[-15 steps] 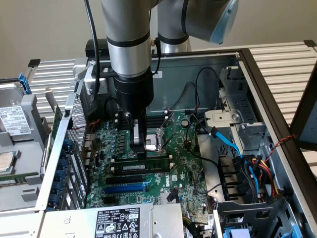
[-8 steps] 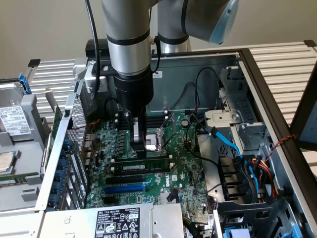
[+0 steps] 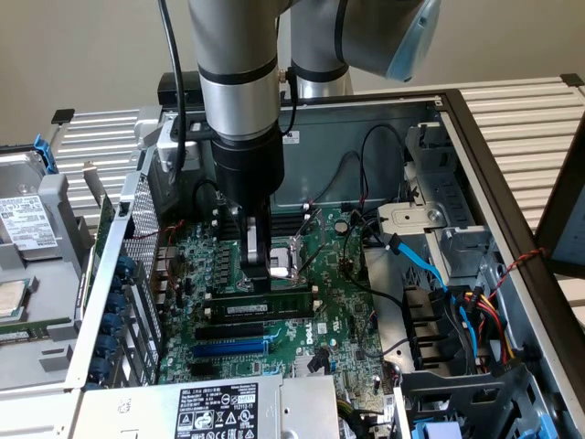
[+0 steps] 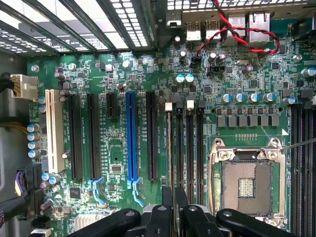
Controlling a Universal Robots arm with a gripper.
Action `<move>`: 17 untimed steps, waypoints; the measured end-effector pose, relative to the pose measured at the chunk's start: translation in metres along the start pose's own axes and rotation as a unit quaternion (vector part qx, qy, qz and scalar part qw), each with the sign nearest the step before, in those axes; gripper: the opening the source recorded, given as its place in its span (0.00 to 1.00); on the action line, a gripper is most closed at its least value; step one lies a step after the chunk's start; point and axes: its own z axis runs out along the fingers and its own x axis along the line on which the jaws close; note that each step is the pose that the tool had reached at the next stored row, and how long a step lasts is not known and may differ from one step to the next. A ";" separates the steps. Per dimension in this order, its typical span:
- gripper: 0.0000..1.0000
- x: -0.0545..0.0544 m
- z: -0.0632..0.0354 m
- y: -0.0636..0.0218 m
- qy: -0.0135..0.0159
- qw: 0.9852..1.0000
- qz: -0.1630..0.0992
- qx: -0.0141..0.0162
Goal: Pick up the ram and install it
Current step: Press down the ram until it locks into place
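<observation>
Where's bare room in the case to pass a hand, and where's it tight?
Freest: over the empty CPU socket, bordered by memory slots. Low board between the blue slot and the white slot. Crowded: cable tangle at the exterior view's right, and around the gripper above the ram.

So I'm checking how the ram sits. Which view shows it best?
The exterior view: the ram shows its long face standing on edge among the black slots, just below the gripper. The wrist view sees it edge-on, a thin strip between slots.
</observation>
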 end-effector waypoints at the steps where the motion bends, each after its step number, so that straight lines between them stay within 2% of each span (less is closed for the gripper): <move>1: 0.17 0.000 0.0001 -0.0003 0.000 1.000 0.000 0.000; 17: 0.17 0.000 0.0041 -0.0047 0.000 1.000 0.000 0.000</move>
